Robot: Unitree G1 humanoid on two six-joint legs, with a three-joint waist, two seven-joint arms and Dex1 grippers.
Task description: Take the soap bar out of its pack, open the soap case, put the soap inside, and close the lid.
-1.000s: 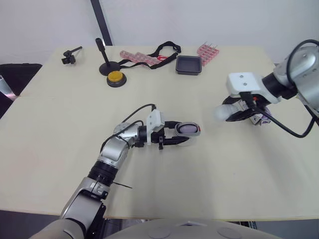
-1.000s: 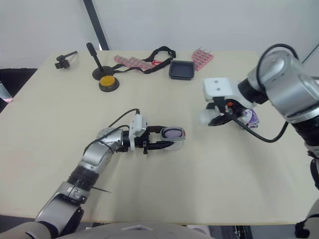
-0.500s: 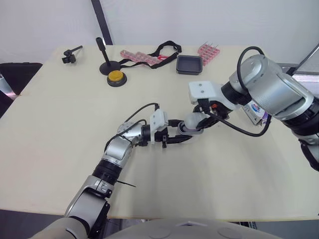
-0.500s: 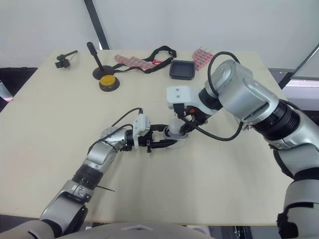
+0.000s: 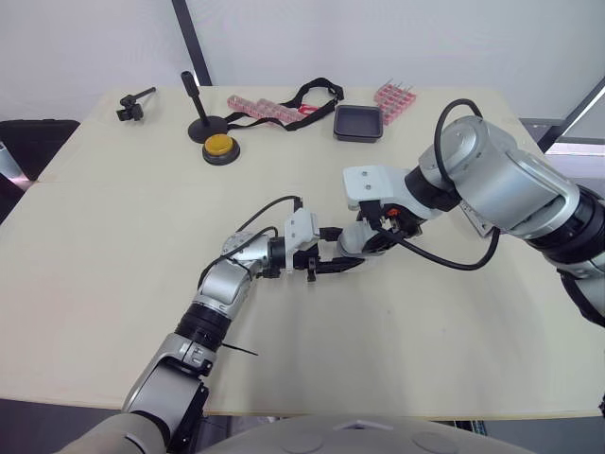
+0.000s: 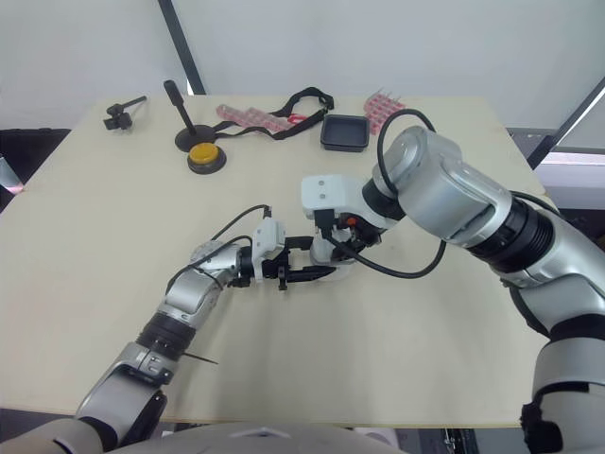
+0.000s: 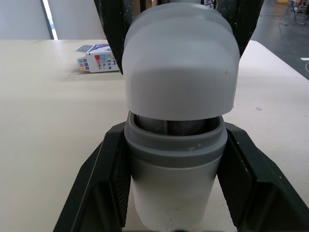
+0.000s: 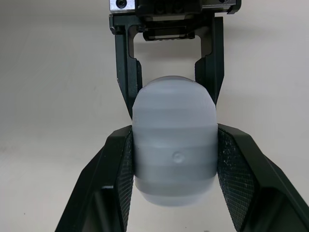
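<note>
White lid (image 7: 179, 63) over soap case (image 7: 175, 186)

No words or numbers can be read; the coloured print on the soap pack (image 7: 98, 62) is too small.

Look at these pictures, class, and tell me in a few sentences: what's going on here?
The robot is closing a soap case above the table. Its left claw grips the grey case base from both sides, and its right claw holds the white lid over it. A gap shows between the two, with something dark inside, apparently the soap. So the lid is not yet shut. The soap pack lies apart on the table.
</note>
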